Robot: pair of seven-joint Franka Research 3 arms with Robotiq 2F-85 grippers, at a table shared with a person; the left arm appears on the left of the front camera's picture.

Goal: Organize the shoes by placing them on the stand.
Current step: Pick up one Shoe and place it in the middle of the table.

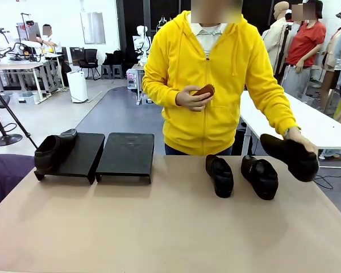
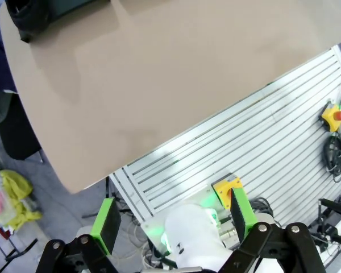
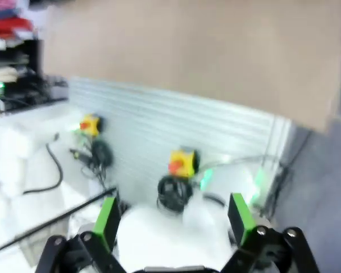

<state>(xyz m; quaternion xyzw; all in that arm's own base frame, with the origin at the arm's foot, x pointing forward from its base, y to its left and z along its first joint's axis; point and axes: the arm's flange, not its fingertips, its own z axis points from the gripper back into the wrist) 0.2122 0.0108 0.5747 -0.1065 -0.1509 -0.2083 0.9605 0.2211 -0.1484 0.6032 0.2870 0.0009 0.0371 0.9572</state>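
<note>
One black loafer (image 1: 52, 150) lies on the left platform of the stand (image 1: 82, 153); the right platform (image 1: 127, 152) is bare. Two more shoes (image 1: 220, 176) (image 1: 260, 177) rest side by side on the table right of centre. At the table's right edge the person's hand (image 1: 298, 136) holds another shoe (image 1: 291, 157) just above the surface. My left gripper (image 2: 174, 213) is open over the robot's side of the table, nothing between its green pads (image 2: 106, 224). My right gripper (image 3: 174, 216) is also open and holds nothing; its view is blurred.
The person in a yellow hoodie (image 1: 216, 85) stands at the far side, holding a small brown object (image 1: 203, 90) in the other hand. The tan table (image 1: 159, 227) has free room in front. Yellow emergency-stop boxes (image 2: 333, 116) and cables sit below the table edge.
</note>
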